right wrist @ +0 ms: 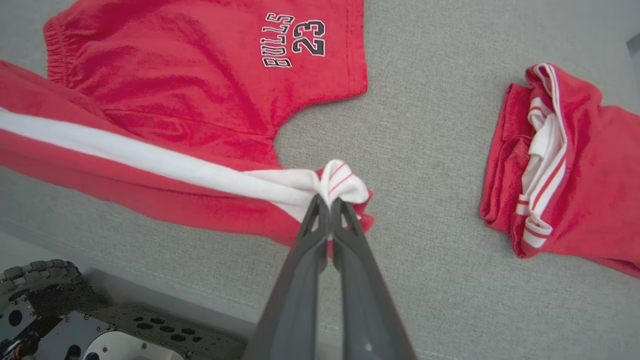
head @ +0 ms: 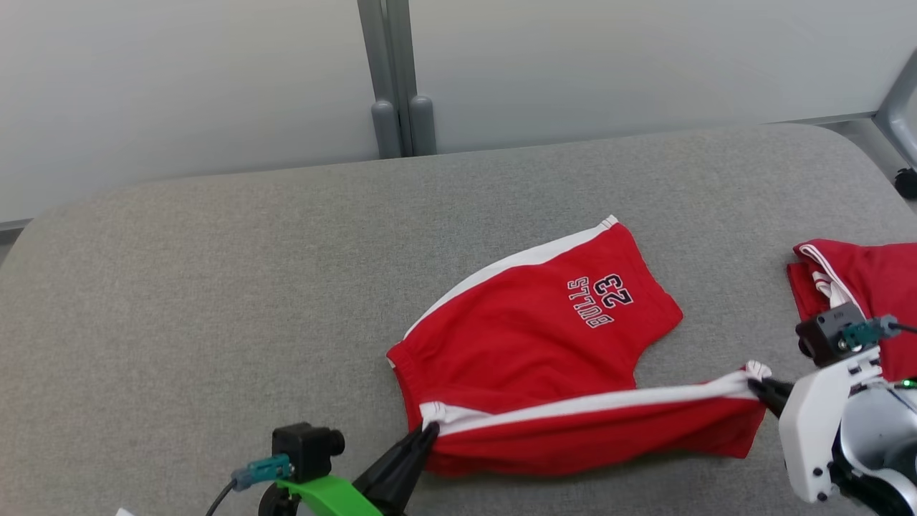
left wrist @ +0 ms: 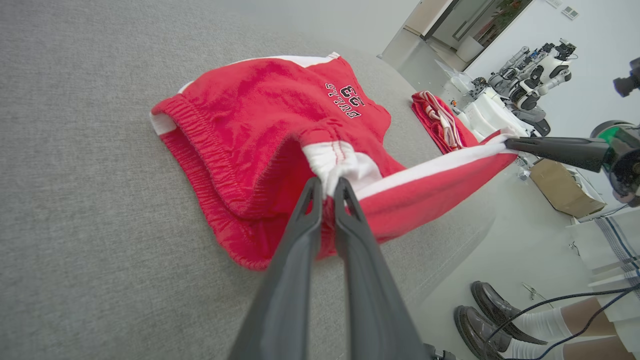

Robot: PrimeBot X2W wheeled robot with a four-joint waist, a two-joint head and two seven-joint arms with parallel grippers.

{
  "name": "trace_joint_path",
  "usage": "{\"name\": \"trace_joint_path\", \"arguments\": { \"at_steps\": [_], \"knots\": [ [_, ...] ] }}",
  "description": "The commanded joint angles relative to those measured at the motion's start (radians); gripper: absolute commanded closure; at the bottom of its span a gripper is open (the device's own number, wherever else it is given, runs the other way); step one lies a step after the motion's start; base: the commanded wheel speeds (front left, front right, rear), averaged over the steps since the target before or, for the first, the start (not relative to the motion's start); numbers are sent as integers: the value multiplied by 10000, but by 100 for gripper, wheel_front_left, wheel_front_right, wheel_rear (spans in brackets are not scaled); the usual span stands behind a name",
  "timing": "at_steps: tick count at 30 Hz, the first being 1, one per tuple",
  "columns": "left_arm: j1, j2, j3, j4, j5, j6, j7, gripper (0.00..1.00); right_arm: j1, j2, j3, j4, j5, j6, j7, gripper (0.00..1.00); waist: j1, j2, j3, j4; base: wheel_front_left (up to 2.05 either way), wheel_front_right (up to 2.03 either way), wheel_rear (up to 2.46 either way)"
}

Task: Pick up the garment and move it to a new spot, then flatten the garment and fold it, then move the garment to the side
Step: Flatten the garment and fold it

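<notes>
Grey table (head: pixel 215 287) carries the red shorts (head: pixel 530 337) — waistband corner clamped in the left pincer (head: pixel 428 430), leg hem clamped in the right pincer (head: pixel 754 385), cloth taut between them. Another red garment (head: pixel 860 287) lies beyond the right pincer.

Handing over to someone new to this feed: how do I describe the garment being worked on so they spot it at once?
On the grey table, look near the front edge for the red shorts with white side stripes. The left gripper pinches their waistband, the right gripper a leg hem. Unlike the folded red garment at far right, they read BULLS 23.
</notes>
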Motion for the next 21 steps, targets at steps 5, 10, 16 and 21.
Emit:
{"name": "trace_joint_path", "arguments": {
  "at_steps": [5,10,16,21],
  "knots": [
    [-960,-465,207,558,75,260,-27,100,-1773,-538,1011,1062,-428,-20,-667,100,1,0,425,231,0,0,0],
    [-1855,-1019,429,1172,366,671,-387,100,-3624,-558,2023,2471,-1120,-20,-1896,100,1,0,1007,459,0,0,0],
    [-2885,-1647,480,1991,713,1115,-640,100,-5245,-32,2413,4451,-1962,-22,-3334,100,1,0,1660,781,0,0,0],
    [-3466,-1990,666,2704,804,1502,-832,100,-6239,522,2220,5967,-2613,-23,-4464,100,1,0,2021,984,0,0,0]
  ]
}}
